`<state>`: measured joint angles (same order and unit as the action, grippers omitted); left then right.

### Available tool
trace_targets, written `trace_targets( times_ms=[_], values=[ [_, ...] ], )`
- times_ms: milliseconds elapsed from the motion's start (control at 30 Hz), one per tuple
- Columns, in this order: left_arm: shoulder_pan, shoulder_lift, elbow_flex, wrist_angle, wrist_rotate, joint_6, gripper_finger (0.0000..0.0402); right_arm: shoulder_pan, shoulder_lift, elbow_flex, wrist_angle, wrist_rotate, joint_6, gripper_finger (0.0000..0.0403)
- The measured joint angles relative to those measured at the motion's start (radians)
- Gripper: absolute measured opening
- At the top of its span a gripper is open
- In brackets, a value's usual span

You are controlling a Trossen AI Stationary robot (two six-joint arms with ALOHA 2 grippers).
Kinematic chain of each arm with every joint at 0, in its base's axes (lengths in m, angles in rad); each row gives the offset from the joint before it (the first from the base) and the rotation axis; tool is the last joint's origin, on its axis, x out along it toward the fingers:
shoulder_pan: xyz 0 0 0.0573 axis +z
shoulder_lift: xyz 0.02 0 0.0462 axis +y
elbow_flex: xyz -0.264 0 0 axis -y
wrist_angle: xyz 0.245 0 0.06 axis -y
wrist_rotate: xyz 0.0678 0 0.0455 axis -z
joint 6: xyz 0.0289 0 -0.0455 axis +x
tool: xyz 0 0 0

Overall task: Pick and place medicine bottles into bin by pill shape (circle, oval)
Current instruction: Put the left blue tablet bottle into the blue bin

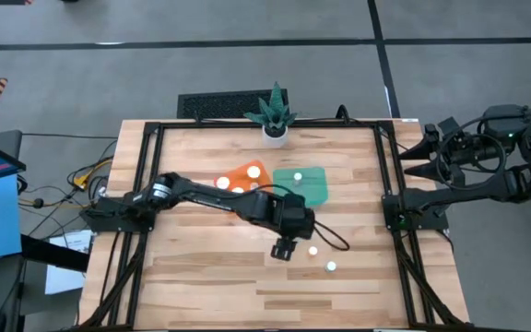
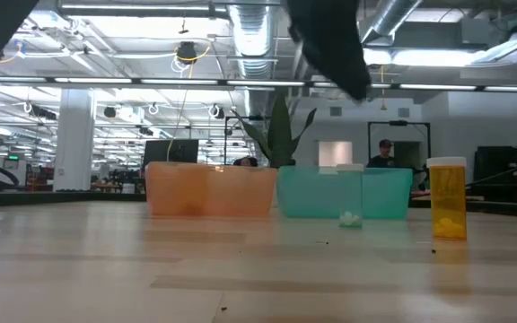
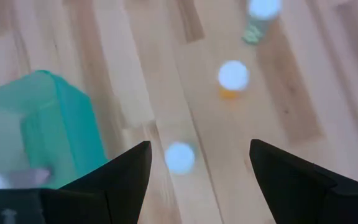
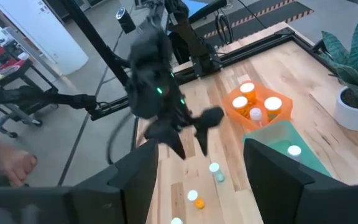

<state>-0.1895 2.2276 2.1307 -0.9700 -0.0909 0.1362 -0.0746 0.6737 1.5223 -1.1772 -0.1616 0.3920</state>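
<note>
Three white-capped medicine bottles stand upright on the wooden table, the nearest (image 3: 180, 157) just ahead of my left gripper (image 3: 199, 147), the others (image 3: 233, 74) (image 3: 264, 7) farther on. My left gripper (image 1: 282, 249) hangs open above the table with nothing between its fingers. An orange bin (image 1: 242, 177) holds four bottles (image 4: 253, 106). The green bin (image 1: 304, 187) beside it holds one (image 4: 294, 150). My right gripper (image 4: 201, 180) waits open, off the table's right side.
A white pot with a green plant (image 1: 275, 118) stands at the table's far edge, behind the bins. Black frame rails (image 1: 390, 184) run along the table's left and right sides. Bare wood lies toward the near edge. A person (image 2: 384, 154) shows in the room beyond.
</note>
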Motion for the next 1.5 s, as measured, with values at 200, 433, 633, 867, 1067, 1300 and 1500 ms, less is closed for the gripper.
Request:
trace_targets(
  times_ms=[200,433,633,867,1067,1300,1500],
  values=[
    [0.015,-0.002,-0.155,0.146,0.011,0.016,0.0265,0.0,0.0,0.0,0.0,0.0,0.0,0.0243],
    [0.039,-0.003,-0.239,0.207,0.049,0.062,0.0265,0.0,0.0,0.0,0.0,0.0,0.0,0.0243],
    [0.053,-0.001,-0.263,0.233,0.053,0.044,0.0265,0.0,0.0,0.0,0.0,0.0,0.001,0.0243],
    [0.054,-0.001,-0.267,0.242,0.062,0.05,0.0252,0.0,0.0,0.0,0.0,0.001,0.001,0.0243],
    [0.054,-0.001,-0.267,0.249,0.048,0.043,0.0195,0.0,0.0,0.0,0.0,0.001,0.001,0.0243],
    [0.06,-0.001,-0.269,0.254,0.04,0.041,0.0145,0.0,0.0,0.0,0.0,0.001,0.0,0.0243],
    [0.069,-0.001,-0.269,0.256,0.123,0.048,0.0149,0.0,0.0,0.0,0.0,0.001,0.001,0.0243]
  ],
)
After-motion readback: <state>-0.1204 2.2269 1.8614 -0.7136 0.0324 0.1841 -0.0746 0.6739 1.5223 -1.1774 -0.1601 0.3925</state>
